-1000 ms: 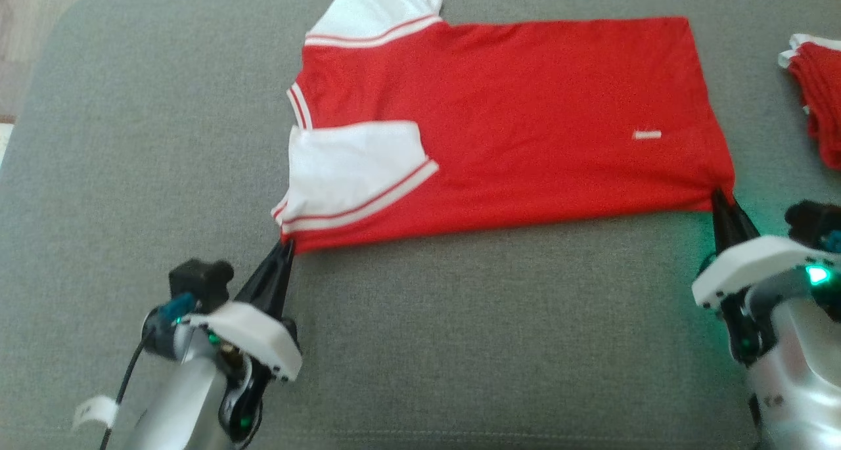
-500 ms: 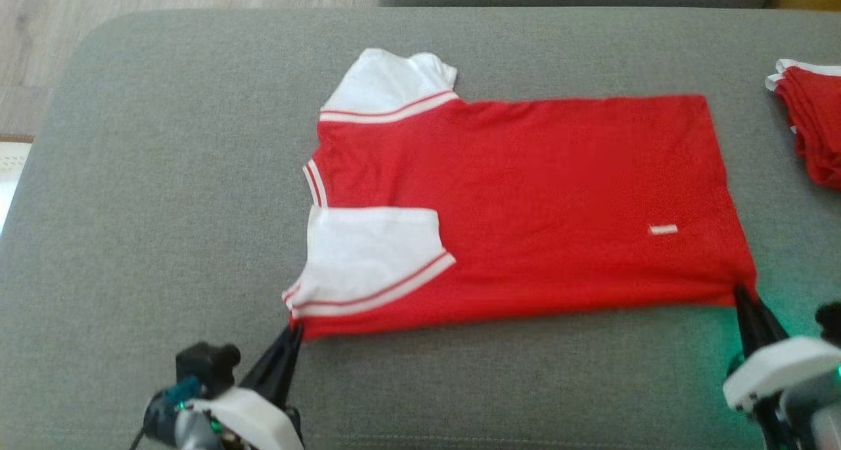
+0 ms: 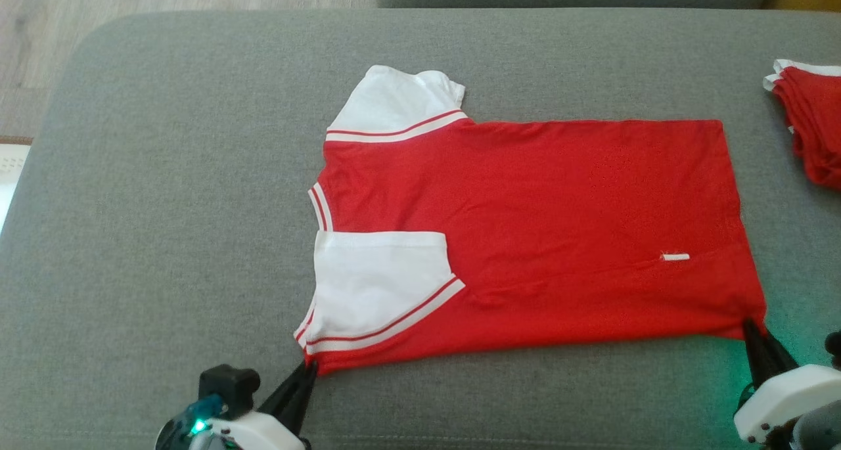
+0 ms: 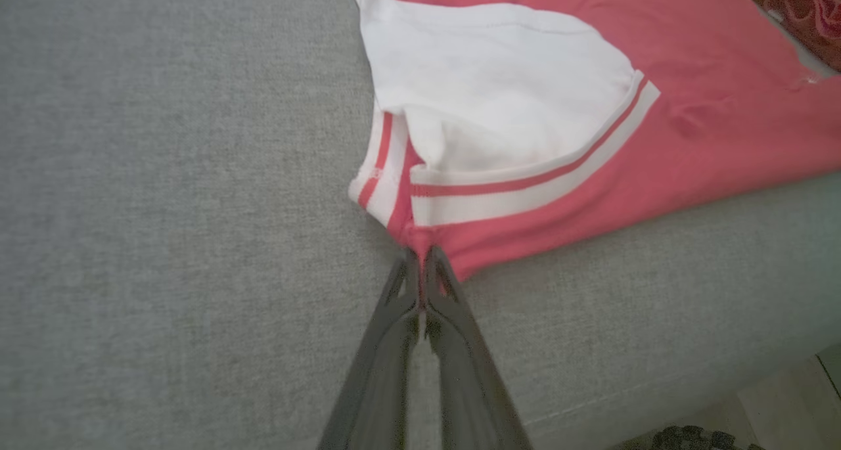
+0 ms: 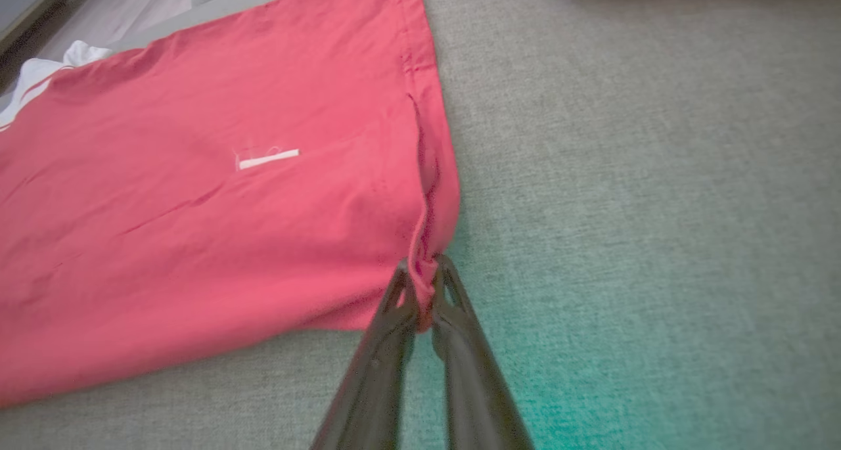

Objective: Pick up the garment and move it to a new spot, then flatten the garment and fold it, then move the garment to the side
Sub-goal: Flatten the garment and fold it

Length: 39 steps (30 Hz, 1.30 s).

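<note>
Since a moment ago the garment (image 3: 558, 240) has slid across the grey cushion (image 3: 164, 207) toward me, and both my arms have drawn back with it, so they now sit low at the near edge of my head view. The cushion's far edge has not shifted in the last half second, so this is a real drag, not my head moving.

My left fingers (image 4: 409, 286) are clamped together on the near corner by the white sleeve (image 3: 378, 279), where the shoulder edge bunches into a small red nub. My right fingers (image 5: 404, 292) are pinched shut on the near hem corner, with a fold of the hem seam caught between them. The garment lies spread out, collar to my left and hem to my right, well apart from the pile of red clothes (image 3: 811, 128) at the far right.

Both grips hold only a sliver of cloth, I judge. A sharper tug, or friction from the cushion, could pull a corner free and leave that side behind. If one arm draws faster than the other, the body will skew. A shallow ripple (image 3: 506, 295) beside the sleeve already hints at slack. The cushion's front edge also looks close in my left wrist view, so dragging much further risks the near edge hanging over it.
</note>
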{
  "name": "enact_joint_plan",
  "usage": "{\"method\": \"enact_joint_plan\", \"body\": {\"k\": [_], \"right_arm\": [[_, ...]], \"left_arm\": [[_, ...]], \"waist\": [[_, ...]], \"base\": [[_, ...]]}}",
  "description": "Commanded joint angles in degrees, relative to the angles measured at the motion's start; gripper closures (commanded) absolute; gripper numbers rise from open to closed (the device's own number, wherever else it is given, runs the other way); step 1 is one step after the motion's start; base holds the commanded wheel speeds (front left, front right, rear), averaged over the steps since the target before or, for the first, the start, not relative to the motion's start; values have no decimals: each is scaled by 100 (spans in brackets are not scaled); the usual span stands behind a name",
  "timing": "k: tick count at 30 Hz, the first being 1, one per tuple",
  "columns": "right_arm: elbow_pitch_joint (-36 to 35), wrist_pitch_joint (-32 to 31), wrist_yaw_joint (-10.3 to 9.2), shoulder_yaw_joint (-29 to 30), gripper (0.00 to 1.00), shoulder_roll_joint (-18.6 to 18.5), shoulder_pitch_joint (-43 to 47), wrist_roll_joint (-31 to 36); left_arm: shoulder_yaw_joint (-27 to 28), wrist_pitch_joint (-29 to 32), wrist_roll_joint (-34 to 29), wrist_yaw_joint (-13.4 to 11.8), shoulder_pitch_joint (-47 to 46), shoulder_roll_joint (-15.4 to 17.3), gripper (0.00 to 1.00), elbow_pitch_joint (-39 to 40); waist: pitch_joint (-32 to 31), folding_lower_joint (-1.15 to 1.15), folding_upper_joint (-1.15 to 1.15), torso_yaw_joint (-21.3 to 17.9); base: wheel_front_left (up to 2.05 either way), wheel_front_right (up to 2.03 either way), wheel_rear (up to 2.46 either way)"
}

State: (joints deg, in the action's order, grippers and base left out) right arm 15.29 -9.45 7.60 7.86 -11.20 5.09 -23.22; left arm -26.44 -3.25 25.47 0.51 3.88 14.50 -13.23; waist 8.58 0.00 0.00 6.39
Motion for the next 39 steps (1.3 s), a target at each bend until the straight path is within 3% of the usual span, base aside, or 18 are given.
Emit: {"method": "enact_joint_plan", "body": {"k": [1,2,3,8,13,19,24,27,32,39], "right_arm": [[-218,-18,-11,-22,0,-98,-20,78],[-247,-39,-11,0,0,-86,-19,102],[-279,-61,-11,21,0,-75,-10,119],[-803,169,-11,189,0,-63,80,426],[-1207,463,-11,140,0,45,17,681],[-1358,600,-11,-191,0,181,-240,910],[-1457,566,-11,-376,0,233,-515,1012],[-1520,549,-11,-399,0,244,-667,1034],[-1593,559,-11,-456,0,278,-896,1023],[-1706,648,-11,-446,0,328,-1080,987]], "left_arm": [[153,42,31,6,-253,74,53,63],[143,68,38,4,-277,63,5,18],[140,81,33,-14,-300,57,0,-6],[279,25,4,-220,-366,119,0,307],[515,91,36,-272,-724,287,0,843],[676,713,-1,35,-2277,638,0,1080],[579,1522,146,474,-3924,814,0,533],[480,1912,310,608,-4876,858,0,-35],[175,2207,391,682,-6086,928,0,-1176],[-452,2552,656,695,-7047,950,0,-2435]], "waist": [[-15,0,0,-1],[-32,0,0,-4],[-53,0,0,-11],[-140,0,0,-68],[-124,0,0,-107],[180,0,0,-189],[632,0,0,-386],[952,0,0,-550],[1467,0,0,-853],[2009,0,0,-1136]], "base": [[0,0,0],[0,0,0],[0,0,0],[0,0,0],[0,0,0],[0,0,0],[0,0,0],[0,0,0],[0,0,0],[0,0,0]]}}
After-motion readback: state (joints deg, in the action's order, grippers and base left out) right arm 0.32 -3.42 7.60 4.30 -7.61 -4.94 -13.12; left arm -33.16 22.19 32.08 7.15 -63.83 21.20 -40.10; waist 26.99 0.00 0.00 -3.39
